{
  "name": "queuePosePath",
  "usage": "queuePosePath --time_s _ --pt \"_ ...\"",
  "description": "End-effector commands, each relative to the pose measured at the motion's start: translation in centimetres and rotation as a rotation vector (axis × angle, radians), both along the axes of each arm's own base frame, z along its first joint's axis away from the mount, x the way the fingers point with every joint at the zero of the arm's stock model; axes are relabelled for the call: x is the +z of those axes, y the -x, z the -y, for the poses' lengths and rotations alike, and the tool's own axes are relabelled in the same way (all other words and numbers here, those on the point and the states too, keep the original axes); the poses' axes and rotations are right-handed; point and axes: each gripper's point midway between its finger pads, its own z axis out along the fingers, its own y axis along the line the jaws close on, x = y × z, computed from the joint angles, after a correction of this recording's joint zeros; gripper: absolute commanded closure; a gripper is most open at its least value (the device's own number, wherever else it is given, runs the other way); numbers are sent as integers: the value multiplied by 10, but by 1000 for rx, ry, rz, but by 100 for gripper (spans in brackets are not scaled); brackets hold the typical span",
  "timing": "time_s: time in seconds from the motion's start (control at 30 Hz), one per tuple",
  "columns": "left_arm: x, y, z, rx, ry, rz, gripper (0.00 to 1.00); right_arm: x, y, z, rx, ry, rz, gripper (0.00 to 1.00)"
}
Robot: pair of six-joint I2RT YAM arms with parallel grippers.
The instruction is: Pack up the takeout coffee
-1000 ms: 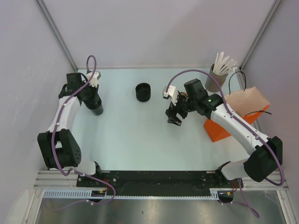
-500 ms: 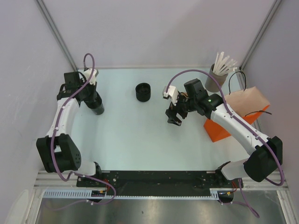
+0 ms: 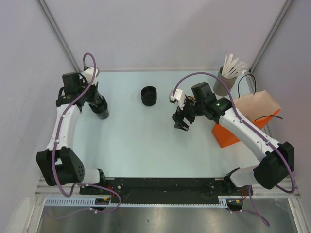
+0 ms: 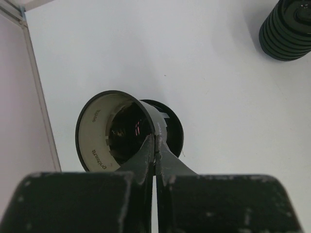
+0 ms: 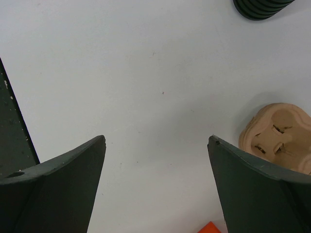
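Observation:
The takeout coffee cup (image 3: 101, 112), black outside and greyish-brown inside, is held up over the far left of the table. In the left wrist view the cup (image 4: 95, 133) is lidless and tilted toward the camera. A black round shape lies just behind it; I cannot tell whether that is its lid. My left gripper (image 3: 97, 104) is shut on the cup's rim, one finger inside and one outside (image 4: 155, 141). My right gripper (image 3: 181, 121) is open and empty above the bare table right of centre, and also shows in the right wrist view (image 5: 158, 141). The orange bag (image 3: 232, 134) lies at the right.
A ribbed stack of black cups (image 3: 149, 95) stands at back centre, also in the wrist views (image 4: 286, 29) (image 5: 262, 6). A grey tub of white sticks (image 3: 225, 80) is at the back right. The orange bag (image 3: 257, 103) is brown inside. A beige cup carrier (image 5: 279, 133) lies by the bag.
My left arm's wrist has moved up and a little left and back, and its elbow toward the front, while the gripper stays on the cup. The right arm has not moved.

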Motion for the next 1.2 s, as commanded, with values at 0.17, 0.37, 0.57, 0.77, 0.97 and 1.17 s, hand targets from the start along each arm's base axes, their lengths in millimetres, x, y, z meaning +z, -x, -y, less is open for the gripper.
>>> queuePosePath --time_s 0.17,0.37,0.57,0.77,0.97,1.17 --pt "72 -7 -10 44 -40 196 100 5 -1 -1 8 -16 14 9" --pt "78 -10 -13 57 -51 216 100 4 -1 -1 9 -15 9 9" --pt "89 -11 -14 63 -57 240 100 3 -1 -2 9 -15 9 9" --pt "80 -10 -14 61 -58 228 100 3 -1 -1 9 -13 7 9" --pt "88 -9 -14 66 -56 249 100 2 -1 -2 10 -12 6 9" --pt "95 -7 -11 56 -48 264 100 2 -1 -2 10 -11 8 9"
